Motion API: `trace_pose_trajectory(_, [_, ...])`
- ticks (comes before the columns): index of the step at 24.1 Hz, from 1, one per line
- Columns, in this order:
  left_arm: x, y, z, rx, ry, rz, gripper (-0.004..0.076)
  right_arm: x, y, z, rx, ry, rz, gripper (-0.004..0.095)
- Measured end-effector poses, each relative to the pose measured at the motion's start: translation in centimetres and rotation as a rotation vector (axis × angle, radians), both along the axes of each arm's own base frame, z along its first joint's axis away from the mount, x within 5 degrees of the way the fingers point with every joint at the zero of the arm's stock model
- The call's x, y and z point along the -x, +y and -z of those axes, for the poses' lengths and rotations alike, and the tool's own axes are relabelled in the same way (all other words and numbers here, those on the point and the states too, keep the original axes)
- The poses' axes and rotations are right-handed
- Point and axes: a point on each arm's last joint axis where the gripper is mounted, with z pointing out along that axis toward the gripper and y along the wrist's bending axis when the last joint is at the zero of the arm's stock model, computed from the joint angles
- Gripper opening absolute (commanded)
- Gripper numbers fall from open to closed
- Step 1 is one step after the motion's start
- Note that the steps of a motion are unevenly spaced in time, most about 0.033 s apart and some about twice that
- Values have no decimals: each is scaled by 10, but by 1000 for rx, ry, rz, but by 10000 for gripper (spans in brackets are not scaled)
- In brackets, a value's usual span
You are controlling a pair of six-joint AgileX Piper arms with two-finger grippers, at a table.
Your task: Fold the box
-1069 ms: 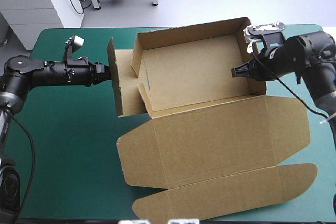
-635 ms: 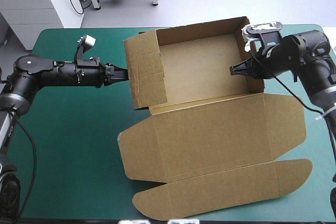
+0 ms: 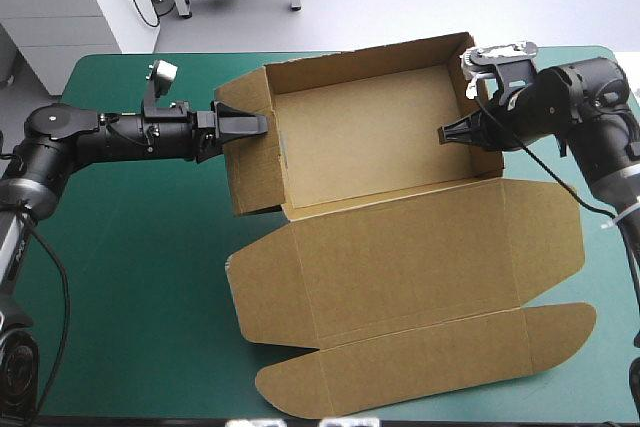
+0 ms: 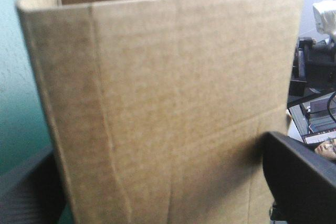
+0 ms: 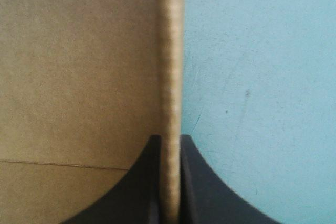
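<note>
1. Since just before, the left gripper (image 3: 256, 125) has reached farther over the brown corrugated-board box (image 3: 380, 127), and the box's left flap, which was tipped inward, now stands along the tray's left side.
2. From the left wrist, that wall (image 4: 173, 103) hides the tray's inside. Whether the fingers touch it cannot be told.
3. The box sits mid-table on the teal-green cover (image 3: 150, 247), with the tray toward the far edge and the lid flat toward the near edge.
4. The left jaws stand wide apart with the wall between them, gripping nothing. The right gripper (image 5: 169, 137), its black fingers nearly closed, pinches the right wall's edge.
</note>
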Motion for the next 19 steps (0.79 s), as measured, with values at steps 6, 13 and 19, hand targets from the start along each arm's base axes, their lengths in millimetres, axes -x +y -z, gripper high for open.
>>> trace_pose_trajectory(6, [0, 0, -1, 19, 9, -5, 694, 0, 0, 0, -1, 0, 1, -17])
trace_pose_trajectory(13, [0, -11, -4, 42, 30, -27, 694, 0, 0, 0, -17, 0, 22, -17])
trace_pose_trajectory(19, [15, -32, -14, -146, -24, -165, 694, 0, 0, 0, -22, -1, 28, -17])
